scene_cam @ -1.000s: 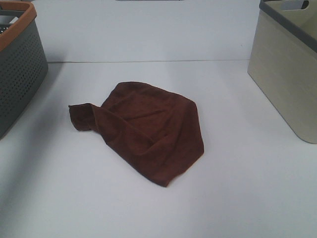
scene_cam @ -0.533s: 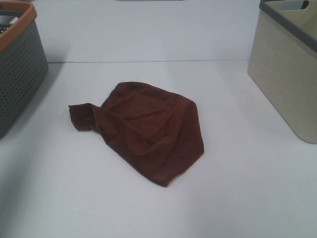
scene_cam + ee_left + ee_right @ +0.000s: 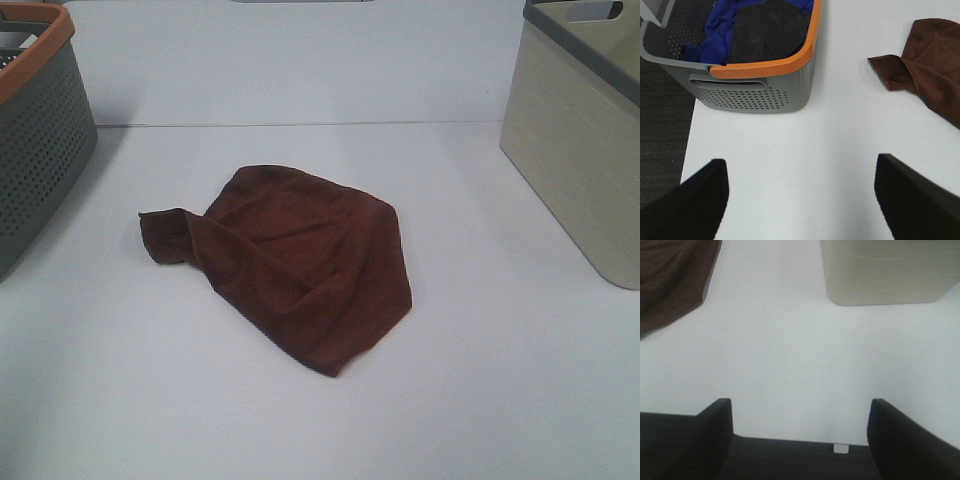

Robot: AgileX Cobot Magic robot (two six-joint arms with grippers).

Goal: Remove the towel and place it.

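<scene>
Currently the towel [image 3: 290,262] lies crumpled mid-frame on the table [image 3: 480,400], between both baskets. Left gripper [image 3: 800,200] and right gripper [image 3: 800,435] hover with jaws wide, holding nothing.

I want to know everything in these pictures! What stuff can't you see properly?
- Beige basket: the exterior high view's edge cuts it off and its inside is hidden; the right wrist view shows only an outer wall.
- Grey basket: cut off by the high view's edge; the left wrist view shows blue and dark cloths inside, what lies beneath them hidden.
- Towel: no tag shows; its underside is hidden.
</scene>
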